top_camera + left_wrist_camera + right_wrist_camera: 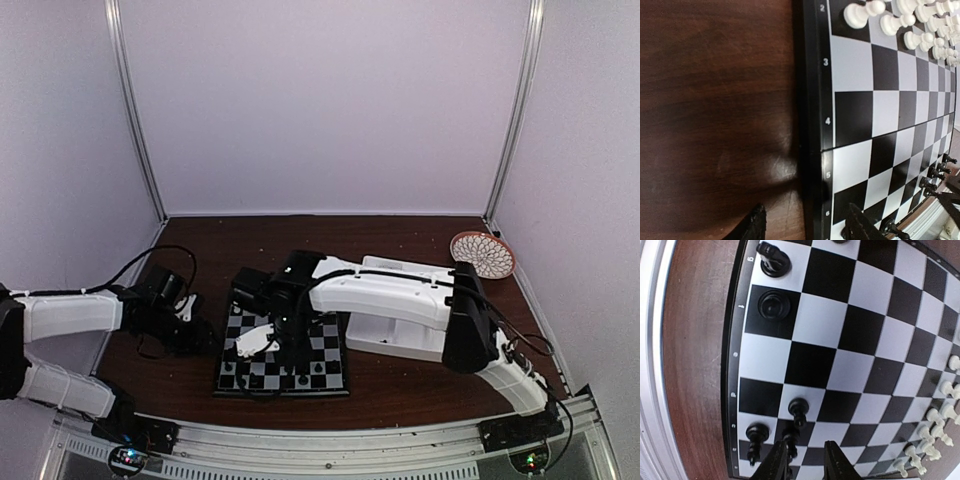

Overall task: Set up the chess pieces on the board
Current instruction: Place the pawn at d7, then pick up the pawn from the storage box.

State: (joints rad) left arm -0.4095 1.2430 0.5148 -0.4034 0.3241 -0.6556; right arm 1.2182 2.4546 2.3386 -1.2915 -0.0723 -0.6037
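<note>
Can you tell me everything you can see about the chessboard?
The board is a flat square of black and pale grey checks, with a thin black border that has small white numbers on it. A fine line crosses its middle, like a fold. It looks smooth and a little shiny. It lies flat on the dark brown table. Black pieces stand along its near edge and white pieces along its far edge. The middle squares are bare.

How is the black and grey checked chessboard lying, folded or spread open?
Spread open: the black and pale grey checked chessboard lies flat on the dark wooden table, both halves level across the centre seam.
</note>
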